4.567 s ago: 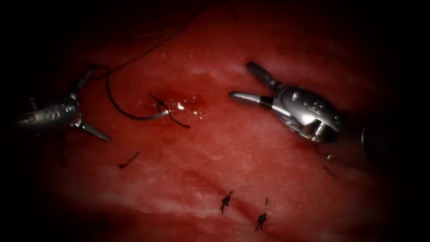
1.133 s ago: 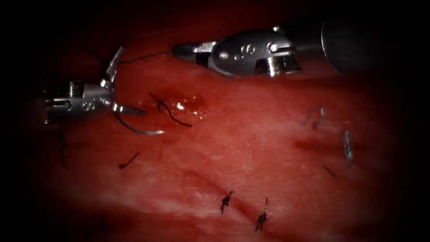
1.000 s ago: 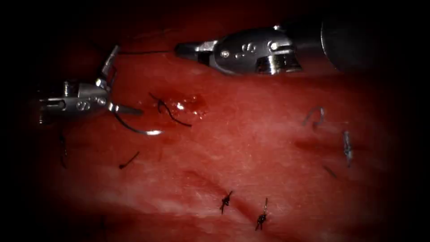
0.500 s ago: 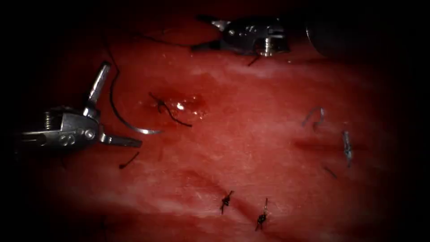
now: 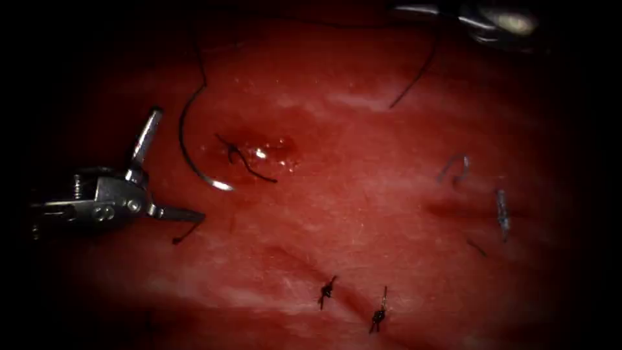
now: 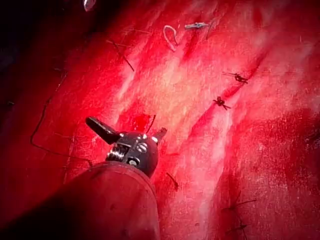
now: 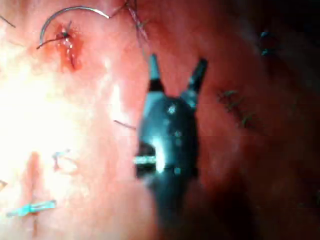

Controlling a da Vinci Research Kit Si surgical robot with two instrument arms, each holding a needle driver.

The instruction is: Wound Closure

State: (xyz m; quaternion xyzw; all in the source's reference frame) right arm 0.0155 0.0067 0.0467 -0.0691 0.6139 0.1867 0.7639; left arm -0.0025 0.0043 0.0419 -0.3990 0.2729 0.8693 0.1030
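Left tool (image 5: 170,167) jaws spread wide, holding nothing, low over the tissue (image 5: 363,214). Right tool (image 7: 175,72) jaws also apart – empty. Needle (image 5: 194,152) lies loose on the tissue beside the knot (image 5: 234,154), thread (image 5: 414,74) trailing off its tail.

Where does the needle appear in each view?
Endoscope view: the needle lies free on the tissue, left of the knotted stitch, by the open, empty left tool.
Left wrist view: probably hidden behind that tool.
Right wrist view: it arcs over that stitch, beyond the open, empty right tool.
Shared landmark: the knotted stitch.
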